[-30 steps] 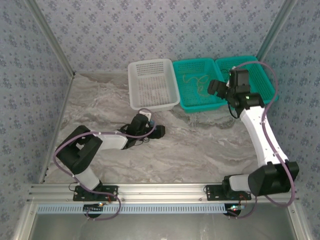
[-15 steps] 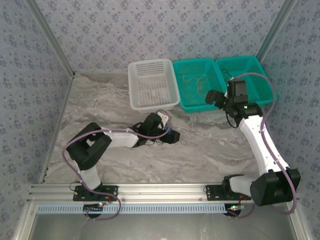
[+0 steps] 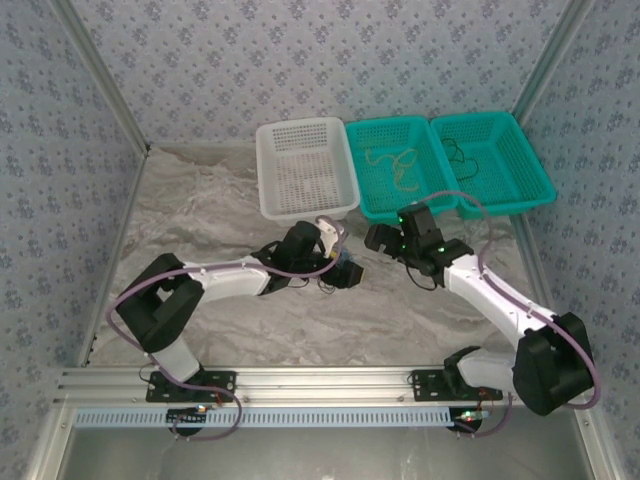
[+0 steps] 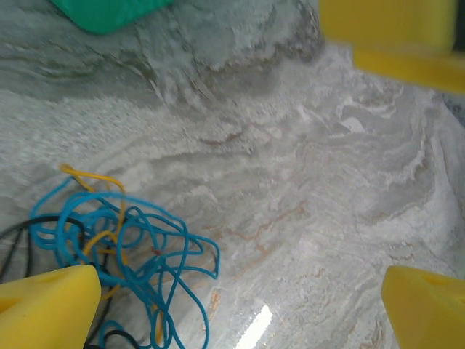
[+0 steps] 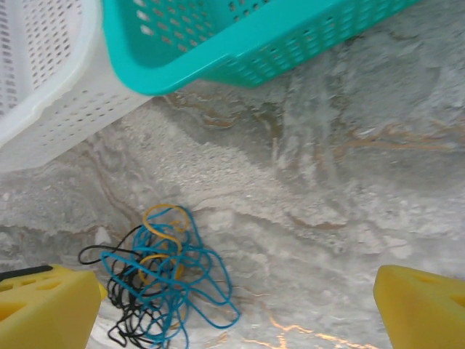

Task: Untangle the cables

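While both arms reach inward over the marbled table (image 3: 200,210), the tangle of cables (image 4: 123,247) lies on the bare surface just in front of the white basket (image 3: 268,170), off its near right corner. Blue, black and yellow cords loop through one another, and the blue strands form the outermost loops.

The left gripper (image 3: 345,272) hovers over the clump on the near side of the white basket, with its jaws spread wide and grasping nothing. In the left wrist view, one yellow fingertip (image 4: 51,305) overlaps the tangle's edge. The right gripper (image 3: 378,238) hangs just right of the white basket's near right corner, likewise released and empty. Its wrist view shows the clump beside one pad (image 5: 47,309).

Two further baskets stand in a row to the right of the white basket. The first teal basket (image 3: 400,212) holds a yellow-tan cable (image 3: 395,162), and the second teal basket (image 3: 500,205) holds a thin black cable (image 3: 462,160).
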